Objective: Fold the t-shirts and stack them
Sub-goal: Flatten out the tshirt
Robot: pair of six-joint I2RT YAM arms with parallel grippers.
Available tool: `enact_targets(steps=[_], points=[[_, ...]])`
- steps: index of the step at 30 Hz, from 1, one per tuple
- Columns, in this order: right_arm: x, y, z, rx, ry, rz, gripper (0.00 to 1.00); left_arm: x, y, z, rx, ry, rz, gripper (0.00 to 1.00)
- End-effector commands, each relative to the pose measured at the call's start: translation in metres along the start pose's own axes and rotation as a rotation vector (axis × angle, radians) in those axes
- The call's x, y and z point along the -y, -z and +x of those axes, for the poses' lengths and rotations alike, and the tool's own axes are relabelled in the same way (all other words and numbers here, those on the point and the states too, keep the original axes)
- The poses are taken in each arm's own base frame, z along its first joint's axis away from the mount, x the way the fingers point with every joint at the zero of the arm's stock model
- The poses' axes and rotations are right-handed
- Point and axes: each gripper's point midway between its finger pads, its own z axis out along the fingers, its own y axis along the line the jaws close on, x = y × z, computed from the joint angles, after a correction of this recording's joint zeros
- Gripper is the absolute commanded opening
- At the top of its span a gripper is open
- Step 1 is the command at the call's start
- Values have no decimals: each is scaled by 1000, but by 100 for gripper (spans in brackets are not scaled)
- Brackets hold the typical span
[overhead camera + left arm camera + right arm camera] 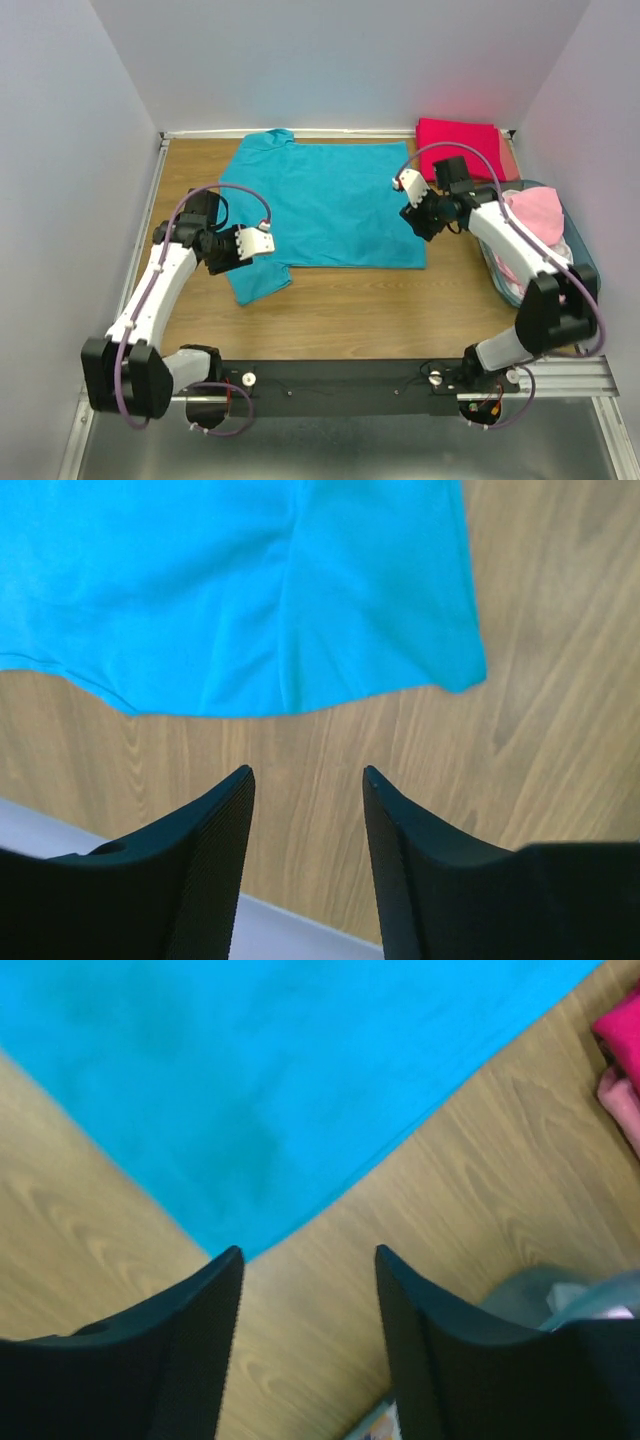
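Left wrist view: your left gripper [305,775] has its two dark fingers [215,850] spread apart, with only the bare wooden table [330,810] showing in the gap. Just ahead of the tips lies the teal t-shirt [250,580], a flap with a seam running through it, flat on the wood and clear of both fingers.

In the right wrist view, your right gripper [308,1255] is parted as well and holds nothing. A corner of the teal cloth points down to just beside one fingertip; you cannot tell whether it touches. Farther out on the other side, at the edge of the picture, sits the crimson-pink t-shirt [622,1030] with a salmon t-shirt [620,1105] touching it.

From the top external view, the teal shirt is spread flat between your two grippers, the left one near its near sleeve and the right one at its opposite edge. Beyond the right fingers the crimson-pink shirt lies folded in the far corner. Outside the right arm stands the basket [588,262], with light pink t-shirts [535,210] heaped inside.
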Motion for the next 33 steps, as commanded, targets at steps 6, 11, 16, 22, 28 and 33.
enact_targets(steps=[6, 11, 16, 22, 28, 33], points=[[13, -67, 0, -159, -296, -49, 52, -104, -57, 19, -31, 399, -233, 47], [18, -90, 19, -248, -304, -29, 51, -117, -95, 54, -108, 557, -164, 40], [7, -108, 41, -326, -309, -58, 51, -86, -125, 86, -211, 580, -99, 37], [-6, -117, 70, -414, -288, -81, 51, -44, -131, 100, -259, 580, -24, 35], [-30, -94, 101, -468, -235, -109, 51, 0, -104, 101, -277, 514, 21, 32], [-31, -63, 103, -461, -189, -81, 52, 29, -75, 94, -274, 429, 91, 31]])
